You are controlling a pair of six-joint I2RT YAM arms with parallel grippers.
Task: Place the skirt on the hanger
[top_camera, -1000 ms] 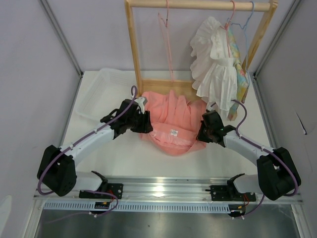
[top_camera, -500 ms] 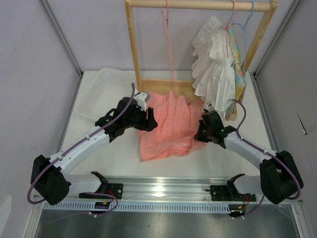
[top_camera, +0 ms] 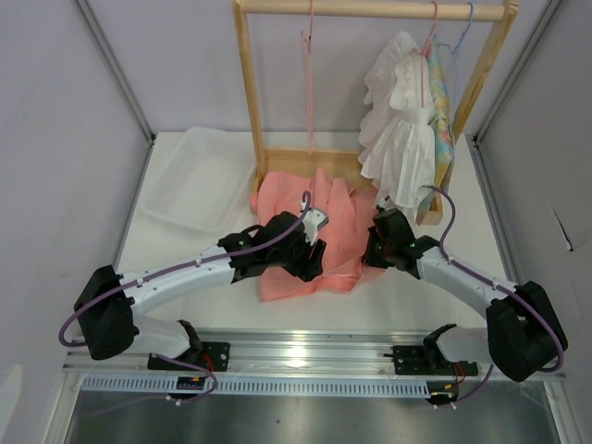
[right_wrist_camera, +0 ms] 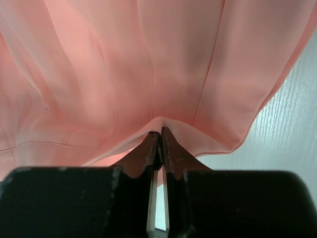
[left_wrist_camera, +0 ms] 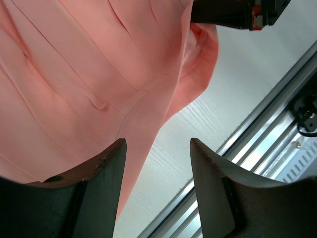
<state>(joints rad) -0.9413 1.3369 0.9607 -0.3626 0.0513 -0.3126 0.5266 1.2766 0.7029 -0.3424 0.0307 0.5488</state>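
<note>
White table (top_camera: 407, 296), skirt (top_camera: 338, 208), clear basket (top_camera: 199, 139), wooden rack (top_camera: 296, 157)

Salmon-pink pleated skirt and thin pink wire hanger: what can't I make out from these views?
Top view: the left arm covers the salmon-pink pleated skirt's near-left part; no waistband can be found.
Right wrist view: cloth runs off the top and left edges; only part of the skirt shows.
Top view: the thin pink wire hanger is too thin to trace its lower bar.

left arm (top_camera: 176, 277) stretched forward toward centre, elbow low | left gripper (left_wrist_camera: 157, 191) fingers stood wide apart | right arm (top_camera: 462, 273) angled inward | right gripper (right_wrist_camera: 159, 138) fingers pinched nearly together on a skirt (right_wrist_camera: 148, 64) fold
</note>
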